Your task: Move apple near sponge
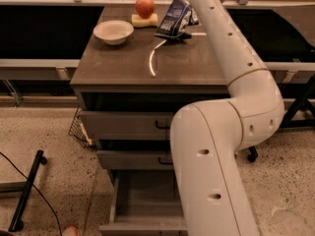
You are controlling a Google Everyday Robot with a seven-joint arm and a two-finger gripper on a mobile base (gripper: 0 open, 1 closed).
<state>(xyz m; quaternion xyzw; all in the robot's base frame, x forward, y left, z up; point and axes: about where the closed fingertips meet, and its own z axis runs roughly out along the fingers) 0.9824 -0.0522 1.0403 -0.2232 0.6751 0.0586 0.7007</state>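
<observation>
Nearby, on the dark wooden cabinet top (123, 63), a round white bowl (113, 32) stands to the left and a dark blue-and-white snack bag (173, 19) lies to the right of the round red-orange apple (144, 7). The apple rests on the pale yellow rectangular sponge (144, 21) at the far edge. The white robot arm (231, 58) rises beside the bag. Its gripper is beyond the top edge, so I cannot tell its state.

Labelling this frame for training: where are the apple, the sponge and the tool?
apple (144, 7), camera view, centre of its red skin.
sponge (146, 22), camera view, yellow front face, just below the apple in the picture.
tool: not in view; the arm (231, 53) is cut off by the top edge.
</observation>
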